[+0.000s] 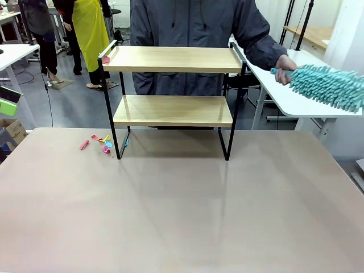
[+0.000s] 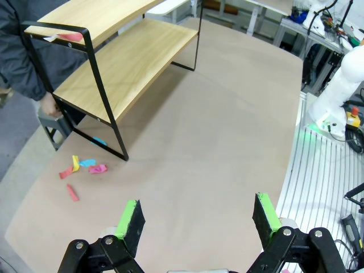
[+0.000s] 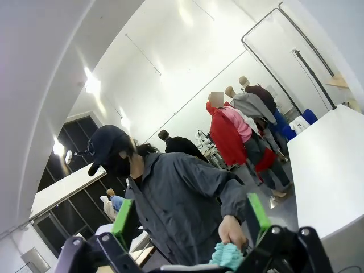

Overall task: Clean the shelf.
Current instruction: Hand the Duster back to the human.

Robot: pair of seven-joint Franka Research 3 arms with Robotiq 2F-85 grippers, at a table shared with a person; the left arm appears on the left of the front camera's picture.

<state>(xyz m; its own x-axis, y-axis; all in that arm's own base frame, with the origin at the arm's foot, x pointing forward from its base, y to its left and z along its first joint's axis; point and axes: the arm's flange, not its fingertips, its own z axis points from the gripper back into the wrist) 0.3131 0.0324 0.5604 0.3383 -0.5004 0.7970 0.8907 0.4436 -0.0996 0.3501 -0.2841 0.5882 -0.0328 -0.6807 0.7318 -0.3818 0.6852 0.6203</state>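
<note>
Left gripper point(image 2: 196, 220) hangs above the brown tabletop point(image 1: 182, 210) with its green-padded fingers point(image 2: 129, 219) spread wide, nothing between them. Right gripper point(image 3: 190, 219) is likewise spread wide and empty; its camera looks up toward a person in a grey jacket point(image 3: 176, 205). The shelf point(image 1: 173, 85), a two-tier rack of light wooden boards in a thin black frame, stands on the far part of the tabletop, directly in front of that person. Both boards look bare apart from a small red scrap point(image 1: 106, 59) at the left end of the top board, near the frame's handle. On the tabletop just beside the shelf's front-left leg lies a scatter of small coloured scraps point(image 1: 99, 142): pink, yellow and light blue, one pink piece a little apart from the rest. In the left wrist view these same scraps sit near the foot of the frame. The person's hand point(image 1: 283, 73) holds the handle of a teal fluffy duster point(image 1: 327, 85), which is held out over the white side table point(image 1: 296, 96), well apart from the shelf.
</note>
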